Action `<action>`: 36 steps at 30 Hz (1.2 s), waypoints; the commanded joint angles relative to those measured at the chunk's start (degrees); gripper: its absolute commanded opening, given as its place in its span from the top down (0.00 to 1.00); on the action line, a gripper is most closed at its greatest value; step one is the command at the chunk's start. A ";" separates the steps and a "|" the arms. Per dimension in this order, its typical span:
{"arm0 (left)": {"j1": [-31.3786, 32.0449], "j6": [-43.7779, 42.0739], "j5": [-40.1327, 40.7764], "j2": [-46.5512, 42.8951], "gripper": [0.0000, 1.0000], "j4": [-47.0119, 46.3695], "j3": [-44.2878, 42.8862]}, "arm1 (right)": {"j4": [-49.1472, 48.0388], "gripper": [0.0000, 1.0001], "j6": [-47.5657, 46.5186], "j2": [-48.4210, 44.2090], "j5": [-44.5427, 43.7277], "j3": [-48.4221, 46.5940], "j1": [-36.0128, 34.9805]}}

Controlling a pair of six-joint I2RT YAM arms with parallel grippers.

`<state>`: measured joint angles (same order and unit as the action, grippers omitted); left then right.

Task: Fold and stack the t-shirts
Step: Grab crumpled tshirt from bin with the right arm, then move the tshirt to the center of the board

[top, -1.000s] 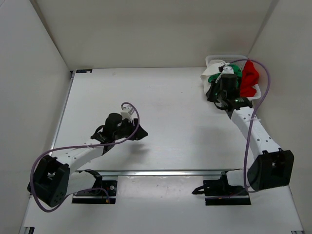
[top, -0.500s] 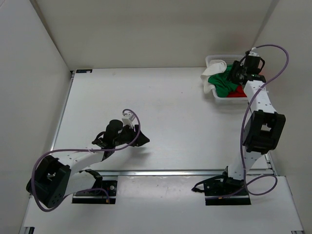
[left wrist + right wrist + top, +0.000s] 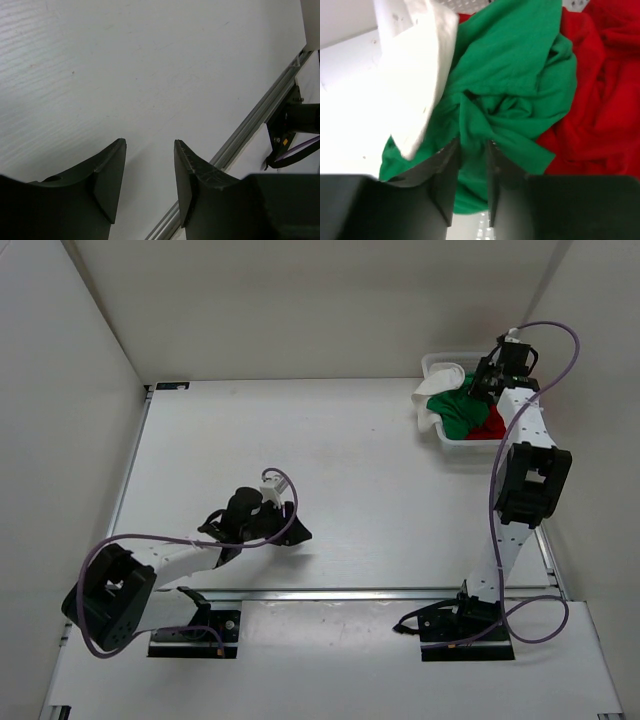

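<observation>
Inside the white mesh basket (image 3: pixel 460 448), three cloth t-shirts (image 3: pixel 462 416) lie unfolded; right gripper (image 3: pixel 470 146) straddles the green t-shirt (image 3: pixel 520 75), perhaps clamped; left gripper (image 3: pixel 150 146) parted.

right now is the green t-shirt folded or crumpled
Crumpled, not folded: the green t-shirt lies bunched in twisted wrinkles in the basket, between the white t-shirt and the red t-shirt.

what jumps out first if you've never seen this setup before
The tangle of colour in the basket at the far right corner: a green t-shirt bunched over a red t-shirt, with a white t-shirt spilling over its rim. The right gripper sits in it with a green fold between its jaws, while the left gripper hangs open over the table.
</observation>
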<state>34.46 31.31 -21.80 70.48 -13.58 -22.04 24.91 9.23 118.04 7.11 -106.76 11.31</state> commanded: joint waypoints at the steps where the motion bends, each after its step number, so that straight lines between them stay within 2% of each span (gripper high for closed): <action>1: 1.84 -0.46 -0.52 1.06 0.46 -1.00 -2.30 | 0.15 0.87 1.75 0.00 -1.48 -4.25 0.47; 3: 2.28 -0.37 0.09 1.50 0.48 -1.18 -2.83 | -2.74 0.96 2.27 -3.23 -3.85 -0.84 0.55; 5: 2.81 -0.28 0.01 2.12 0.45 -0.83 -3.35 | -5.12 1.00 3.42 -7.01 -5.17 2.51 1.16; 8: 3.33 0.07 -0.26 2.47 0.45 -0.31 -4.23 | -7.06 1.00 4.73 -12.90 -6.32 2.96 2.22; 15: 3.60 0.85 -0.79 1.33 0.45 1.37 -5.47 | -6.53 1.00 7.29 -27.40 -5.88 -4.33 2.93; 17: 3.42 1.38 -0.87 0.81 0.45 1.72 -5.29 | -6.71 1.00 5.71 -30.84 -8.68 -7.47 0.74; 22: 1.41 1.82 -1.67 -1.48 0.45 3.39 -5.20 | -4.52 1.00 2.90 -35.32 -5.53 -17.95 -5.23; 24: 0.61 1.74 -1.66 -3.58 0.45 4.70 -5.20 | -5.30 1.00 -3.57 -36.73 -8.76 -20.06 -10.94; 25: 0.09 1.91 -1.66 -4.20 0.44 4.62 -5.29 | -7.66 1.00 -6.92 -38.22 -15.05 -19.54 -19.83; 26: -0.61 1.56 -1.66 -4.73 0.45 5.32 -5.20 | -11.42 1.00 -14.43 -39.45 -21.90 -18.41 -29.23; 27: -1.58 1.47 -1.93 -5.61 0.44 5.76 -5.20 | -15.11 0.99 -22.51 -40.42 -24.93 -17.09 -39.94; 28: -1.59 1.47 -1.93 -6.40 0.44 5.85 -4.94 | -17.59 1.00 -26.86 -41.39 -31.48 -16.29 -45.71; 30: -3.77 2.61 -1.49 -7.89 0.44 6.20 -4.50 | -31.51 1.00 -45.44 -42.98 -42.75 -11.13 -70.16; 32: -5.79 3.49 -2.54 -9.13 0.43 5.85 -3.19 | -38.49 1.00 -54.01 -43.60 -46.56 -8.13 -81.12; 33: -7.20 3.67 -2.46 -10.09 0.44 6.46 -3.18 | -36.96 1.00 -54.41 -43.16 -46.75 -8.90 -84.05; 36: -10.01 3.14 -2.02 -12.38 0.44 9.71 -3.53 | -22.50 1.00 -41.11 -39.30 -40.10 -14.34 -78.23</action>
<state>27.35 34.17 -23.05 61.17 -6.72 -25.82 0.95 -31.14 78.11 -29.82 -116.42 -70.37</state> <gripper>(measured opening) 0.560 0.018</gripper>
